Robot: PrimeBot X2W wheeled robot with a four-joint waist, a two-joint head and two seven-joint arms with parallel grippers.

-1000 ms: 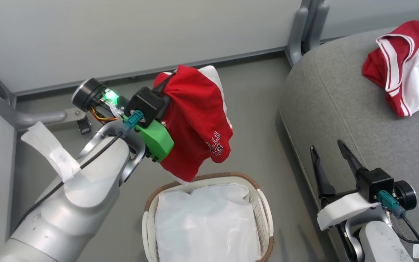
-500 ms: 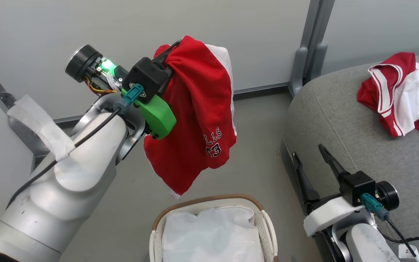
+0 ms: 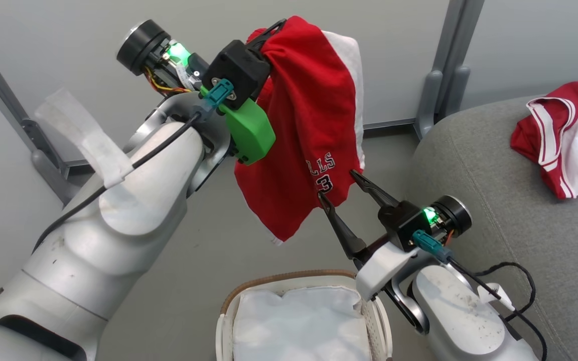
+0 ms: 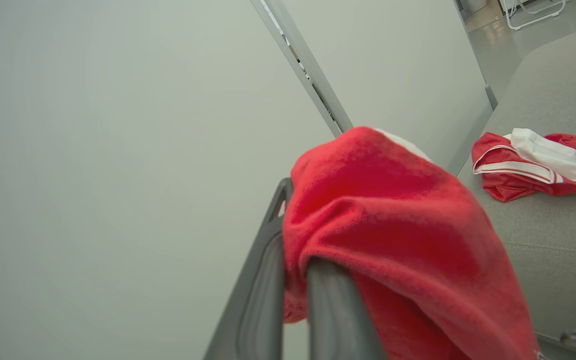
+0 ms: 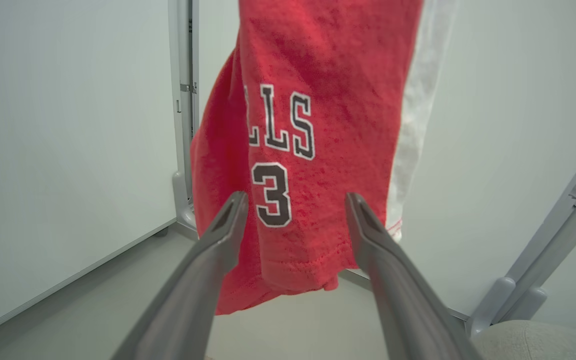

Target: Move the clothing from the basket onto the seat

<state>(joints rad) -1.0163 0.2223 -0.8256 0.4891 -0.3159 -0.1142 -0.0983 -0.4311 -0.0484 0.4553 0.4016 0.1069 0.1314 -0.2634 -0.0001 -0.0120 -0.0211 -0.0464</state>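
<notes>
Nearest, at the bottom edge of the head view, stands the basket, with a white liner lying inside it and no red cloth visible in the part that shows. Just above its right rim rises the right gripper, its two dark fingers spread wide. Their tips sit either side of the lower hem of a red jersey, close to the black "3" under the letters "LLS". From the right wrist view the cloth seems to hang just beyond the tips rather than between them, though contact is hard to judge.

The jersey hangs free in the air, above the grey floor just beyond the basket, with a white panel down its right side. Its top is bunched in the left gripper, which is higher and farther back, fingers pressed together and pinching the fabric.

To the right lies the seat. On its far part rests a second garment, red with white stripes, crumpled, well apart from both grippers. Behind everything runs a pale wall with a grey post.
</notes>
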